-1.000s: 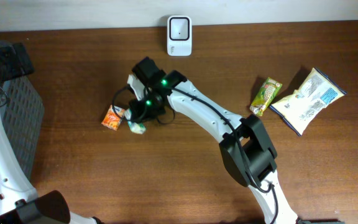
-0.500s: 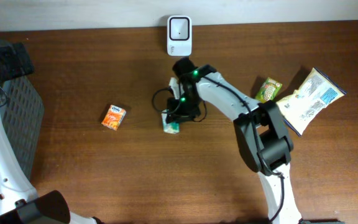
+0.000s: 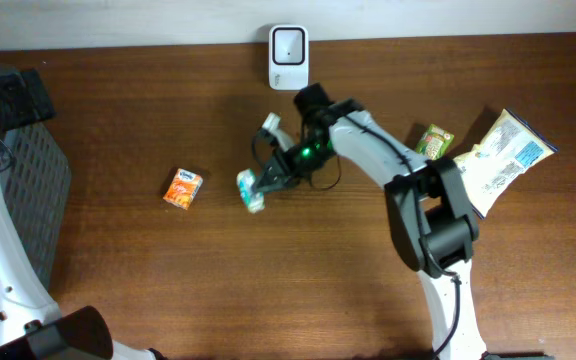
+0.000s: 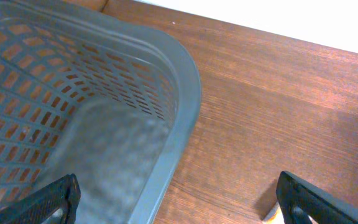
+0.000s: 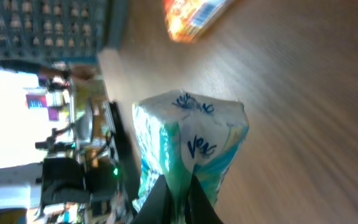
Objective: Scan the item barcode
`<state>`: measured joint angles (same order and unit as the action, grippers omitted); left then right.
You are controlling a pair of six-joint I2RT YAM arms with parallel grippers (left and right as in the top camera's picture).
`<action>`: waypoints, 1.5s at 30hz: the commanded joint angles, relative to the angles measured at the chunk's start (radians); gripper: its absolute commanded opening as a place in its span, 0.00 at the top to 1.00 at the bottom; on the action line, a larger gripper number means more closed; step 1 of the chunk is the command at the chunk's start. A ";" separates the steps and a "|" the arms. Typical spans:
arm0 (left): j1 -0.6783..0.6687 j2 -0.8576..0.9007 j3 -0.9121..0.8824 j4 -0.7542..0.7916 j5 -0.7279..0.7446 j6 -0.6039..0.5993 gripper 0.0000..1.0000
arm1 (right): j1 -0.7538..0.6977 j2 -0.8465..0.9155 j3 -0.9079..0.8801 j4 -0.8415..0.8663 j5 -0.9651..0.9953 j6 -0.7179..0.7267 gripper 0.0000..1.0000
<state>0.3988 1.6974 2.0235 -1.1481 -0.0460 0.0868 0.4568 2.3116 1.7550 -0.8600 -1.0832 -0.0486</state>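
1. Tissue pack (image 3: 251,189) was clamped in the closed right jaws over the tabletop (image 3: 168,280), apart from the orange packet (image 3: 182,187) and the white scanner (image 3: 288,44).
2. Left jaws stood fully open over the grey basket (image 4: 104,93).

We note a dark brown wooden table (image 3: 118,290) with visible grain, evenly lit; a plain white wall (image 3: 448,15) borders its far edge.
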 commanded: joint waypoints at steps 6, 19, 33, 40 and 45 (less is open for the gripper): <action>0.003 -0.005 0.012 0.000 -0.003 0.009 0.01 | 0.008 0.048 -0.063 -0.006 0.355 0.137 0.89; 0.003 -0.005 0.012 0.000 -0.003 0.009 0.01 | 0.017 0.001 0.001 -0.148 0.441 0.247 0.49; 0.003 -0.005 0.012 0.000 -0.003 0.009 0.01 | 0.127 -0.062 0.042 -0.066 0.430 0.283 0.55; 0.003 -0.005 0.012 0.000 -0.003 0.009 0.01 | 0.232 -0.041 -0.036 -0.012 0.470 0.276 0.54; 0.003 -0.005 0.012 0.000 -0.003 0.009 0.01 | 0.242 -0.006 -0.063 0.023 0.513 0.320 0.68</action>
<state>0.3988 1.6974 2.0235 -1.1484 -0.0456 0.0868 0.7017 2.2837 1.7012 -0.8383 -0.5983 0.2623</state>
